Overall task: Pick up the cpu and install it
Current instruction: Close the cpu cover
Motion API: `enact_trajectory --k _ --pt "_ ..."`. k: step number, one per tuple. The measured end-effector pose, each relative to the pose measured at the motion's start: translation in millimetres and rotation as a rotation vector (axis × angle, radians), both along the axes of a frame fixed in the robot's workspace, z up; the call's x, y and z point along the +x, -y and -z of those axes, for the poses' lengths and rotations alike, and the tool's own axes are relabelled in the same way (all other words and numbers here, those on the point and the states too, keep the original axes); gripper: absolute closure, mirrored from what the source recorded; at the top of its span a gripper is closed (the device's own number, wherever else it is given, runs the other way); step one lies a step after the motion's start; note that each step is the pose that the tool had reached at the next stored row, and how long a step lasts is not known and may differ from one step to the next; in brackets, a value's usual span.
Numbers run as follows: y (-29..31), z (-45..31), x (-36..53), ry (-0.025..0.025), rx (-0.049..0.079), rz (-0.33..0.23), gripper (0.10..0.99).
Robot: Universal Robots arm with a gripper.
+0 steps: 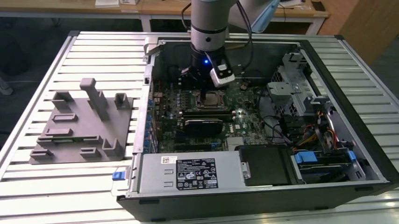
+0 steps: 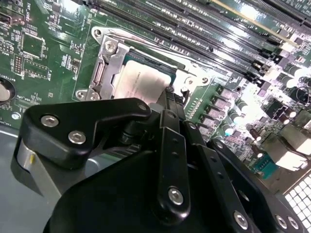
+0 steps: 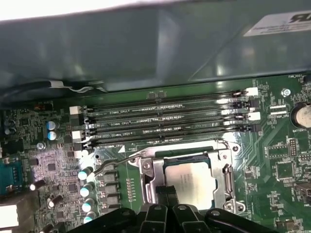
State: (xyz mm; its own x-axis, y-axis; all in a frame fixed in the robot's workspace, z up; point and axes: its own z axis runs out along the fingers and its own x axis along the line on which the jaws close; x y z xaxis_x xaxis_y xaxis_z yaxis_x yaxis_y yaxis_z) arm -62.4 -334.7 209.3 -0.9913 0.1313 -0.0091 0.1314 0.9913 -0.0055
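Entry. Your arm [image 1: 209,28] stands down inside the open computer case [image 1: 249,200]. The gripper [image 1: 204,87] hangs directly over the socket [image 1: 203,99] on the green board [image 1: 249,105].

Cpu [image 3: 192,180]: it lies flat inside the socket, silvery top up, with the socket's metal frame around every side you can see. In the second wrist view the cpu [image 2: 138,82] sits level within that same frame.

Tool: in both wrist views the two dark fingertips [image 3: 161,193] are pressed together with only a hairline between them, and they hold nothing. The gripper [image 2: 170,94] tip sits at the cpu's edge along one side of the socket. You cannot tell whether it touches the chip or hovers just above it.

Around the socket:
- A thin wire lever [image 3: 114,161] angles away from one corner.
- A bank of long memory slots [image 3: 165,121] runs parallel to one side of the socket, near it.
- A row of silver-topped capacitors [image 3: 86,189] stands just beyond the lever.

Well apart from the socket, outside the case wall, a grey plastic block [image 1: 81,126] with upright tabs rests on the slatted metal table [image 1: 37,70].
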Motion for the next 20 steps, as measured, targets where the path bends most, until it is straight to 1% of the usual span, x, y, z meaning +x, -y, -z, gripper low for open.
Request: enact_trajectory --k 2,5,7,9,12,20 --pt "0.8 0.7 -0.2 0.0 0.006 0.0 0.98" --pt "1.9 1.0 -0.8 -0.0001 0.022 0.0 0.98" --pt "2.5 1.1 -1.5 -0.0001 0.031 0.0 0.98" --pt "3.3 1.5 -2.4 -0.0001 0.037 0.0 0.98" --pt "4.3 3.1 -3.7 0.0001 0.039 0.0 0.98" --pt "5.8 8.0 -7.4 -0.0002 0.041 0.0 0.98"
